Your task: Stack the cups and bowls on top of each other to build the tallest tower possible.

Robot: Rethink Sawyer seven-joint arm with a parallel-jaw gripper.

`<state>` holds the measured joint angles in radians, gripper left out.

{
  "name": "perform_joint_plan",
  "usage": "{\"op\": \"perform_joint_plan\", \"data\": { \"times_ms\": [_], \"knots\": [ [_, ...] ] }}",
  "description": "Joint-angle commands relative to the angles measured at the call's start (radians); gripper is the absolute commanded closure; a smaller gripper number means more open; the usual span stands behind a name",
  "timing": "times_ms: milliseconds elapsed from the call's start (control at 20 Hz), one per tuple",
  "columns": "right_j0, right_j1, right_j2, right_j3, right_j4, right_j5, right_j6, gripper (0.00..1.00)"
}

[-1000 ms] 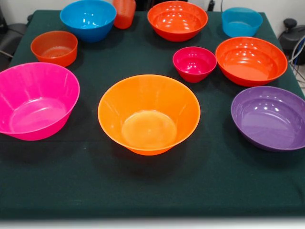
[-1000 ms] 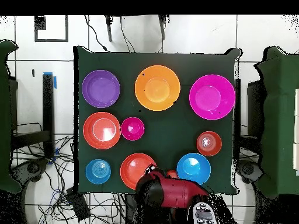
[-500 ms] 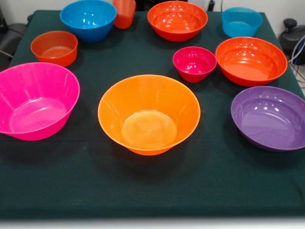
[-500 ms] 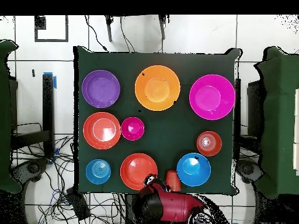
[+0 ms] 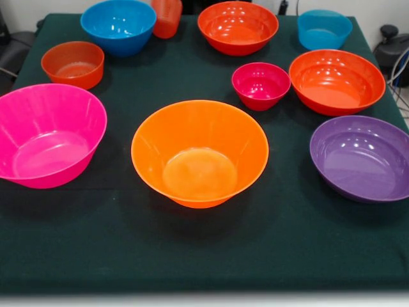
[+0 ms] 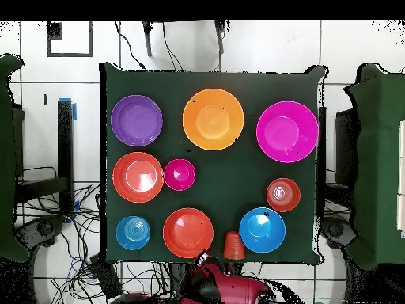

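Nothing stacked yet: cup (image 5: 166, 17) on its side at the far edge, between blue bowl (image 5: 118, 25) and red bowl (image 5: 238, 27); big orange bowl (image 5: 199, 153) empty mid-table, probably the tower's base. Dark green cloth (image 5: 204, 249); tiled floor (image 6: 261, 47) with cables; arm (image 6: 225, 289) at the far edge, gripper open.

The tumbler (image 6: 232, 245) lies at the table (image 6: 237, 170) edge nearest the arm (image 6: 225, 289), just beside a deep bowl (image 6: 262, 229) and near a shallower bowl (image 6: 188, 233). Farthest from the arm, the flared bowl (image 6: 213, 119) sits mid-row between a second flared bowl (image 6: 287, 131) and a broad bowl (image 6: 137, 120). All stand apart.
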<state>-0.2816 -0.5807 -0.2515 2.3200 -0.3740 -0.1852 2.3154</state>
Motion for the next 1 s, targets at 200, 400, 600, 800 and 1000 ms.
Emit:
{"op": "perform_joint_plan", "data": {
  "times_ms": [200, 400, 600, 800, 1000],
  "knots": [
    [-0.017, 0.167, -0.003, 0.028, -0.055, -0.184, 0.126, 0.0],
    [-0.029, 0.187, -0.025, 0.034, -0.071, -0.215, 0.117, 0.0],
    [-0.041, 0.249, -0.027, 0.013, -0.083, -0.281, 0.122, 0.0],
    [-0.037, 0.313, -0.037, -0.006, -0.079, -0.344, 0.13, 0.0],
    [-0.042, 0.337, -0.041, -0.011, -0.077, -0.362, 0.127, 0.0]
  ]
}}
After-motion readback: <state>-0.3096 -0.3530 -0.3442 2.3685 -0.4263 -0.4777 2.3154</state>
